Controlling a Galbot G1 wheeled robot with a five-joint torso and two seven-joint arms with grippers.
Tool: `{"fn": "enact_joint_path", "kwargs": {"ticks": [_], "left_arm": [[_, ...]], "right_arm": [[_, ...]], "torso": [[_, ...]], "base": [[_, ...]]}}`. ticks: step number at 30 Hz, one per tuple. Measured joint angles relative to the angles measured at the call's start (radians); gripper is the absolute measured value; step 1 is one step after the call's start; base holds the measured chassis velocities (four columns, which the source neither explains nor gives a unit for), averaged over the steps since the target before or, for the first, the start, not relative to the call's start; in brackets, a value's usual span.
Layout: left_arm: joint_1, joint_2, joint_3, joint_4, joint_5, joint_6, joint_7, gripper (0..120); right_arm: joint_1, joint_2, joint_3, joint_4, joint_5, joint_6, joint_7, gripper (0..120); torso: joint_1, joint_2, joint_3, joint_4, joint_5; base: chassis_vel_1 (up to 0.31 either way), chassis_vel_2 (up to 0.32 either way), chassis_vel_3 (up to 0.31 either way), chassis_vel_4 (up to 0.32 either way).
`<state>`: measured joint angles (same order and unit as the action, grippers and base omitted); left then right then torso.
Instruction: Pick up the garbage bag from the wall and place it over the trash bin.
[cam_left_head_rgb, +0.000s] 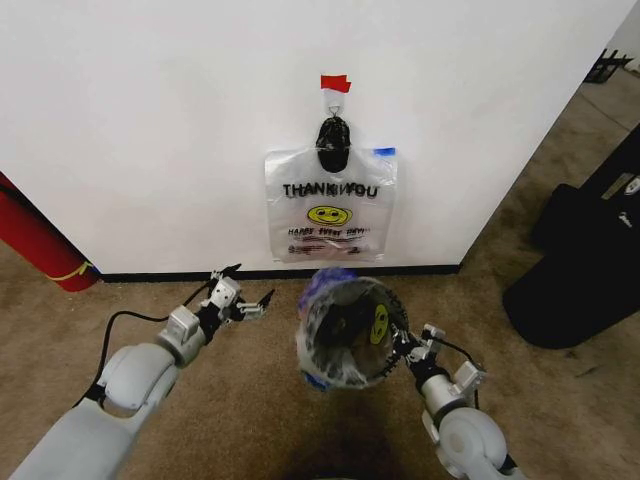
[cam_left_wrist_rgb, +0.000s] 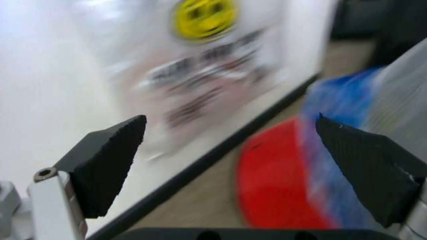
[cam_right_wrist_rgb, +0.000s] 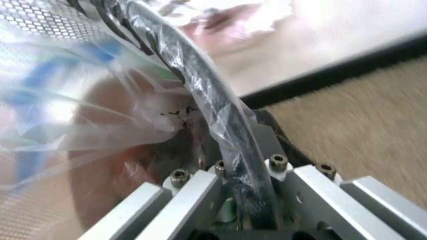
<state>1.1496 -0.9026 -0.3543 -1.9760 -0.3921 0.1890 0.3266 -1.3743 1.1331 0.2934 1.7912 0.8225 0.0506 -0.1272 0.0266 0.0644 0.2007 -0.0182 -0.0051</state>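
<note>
The garbage bag (cam_left_head_rgb: 330, 205), whitish with "THANK YOU" lettering and a yellow smiley, hangs flat on the white wall (cam_left_head_rgb: 150, 120) under a piece of red tape (cam_left_head_rgb: 335, 83). A black bunched lump (cam_left_head_rgb: 332, 143) sits at its top. Just below it is the black mesh trash bin (cam_left_head_rgb: 350, 335), lined with clear plastic that has blue strips. My right gripper (cam_left_head_rgb: 405, 347) is shut on the bin's rim (cam_right_wrist_rgb: 207, 95), plastic included. My left gripper (cam_left_head_rgb: 240, 297) is open, left of the bin and well above the floor. Between its fingers (cam_left_wrist_rgb: 107, 160) I see the hanging bag (cam_left_wrist_rgb: 200, 65) and the bin's red base (cam_left_wrist_rgb: 273, 180).
A black baseboard (cam_left_head_rgb: 200, 272) runs along the wall above brown carpet (cam_left_head_rgb: 250, 400). A red cylinder (cam_left_head_rgb: 35, 240) leans at the far left. A large black case (cam_left_head_rgb: 580, 270) stands on the right.
</note>
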Motion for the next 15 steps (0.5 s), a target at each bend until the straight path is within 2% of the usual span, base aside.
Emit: {"fn": "enact_joint_path", "kwargs": {"ticks": [1, 3, 6, 15], "left_arm": [[0.000, 0.000, 0.000, 0.000, 0.000, 0.000, 0.000, 100], [-0.007, -0.004, 0.007, 0.005, -0.019, -0.014, 0.068, 100], [-0.008, -0.012, 0.023, 0.011, -0.014, -0.028, 0.114, 100], [-0.022, -0.026, 0.056, 0.039, 0.043, -0.035, 0.142, 100]], "right_arm": [[0.000, 0.000, 0.000, 0.000, 0.000, 0.000, 0.000, 0], [0.009, -0.004, 0.012, -0.038, -0.029, 0.038, -0.105, 0], [0.011, -0.004, 0.022, -0.055, -0.036, 0.062, -0.173, 0], [0.000, -0.002, 0.025, -0.056, -0.038, 0.082, -0.200, 0]], "torso": [[0.000, 0.000, 0.000, 0.0000, 0.0000], [0.000, 0.000, 0.000, 0.0000, 0.0001], [0.000, 0.000, 0.000, 0.0003, -0.0004], [0.000, 0.000, 0.000, 0.0002, -0.0002]], "base": [[0.000, 0.000, 0.000, 0.000], [0.000, 0.000, 0.000, 0.000], [0.000, 0.000, 0.000, 0.000], [0.000, 0.000, 0.000, 0.000]]}}
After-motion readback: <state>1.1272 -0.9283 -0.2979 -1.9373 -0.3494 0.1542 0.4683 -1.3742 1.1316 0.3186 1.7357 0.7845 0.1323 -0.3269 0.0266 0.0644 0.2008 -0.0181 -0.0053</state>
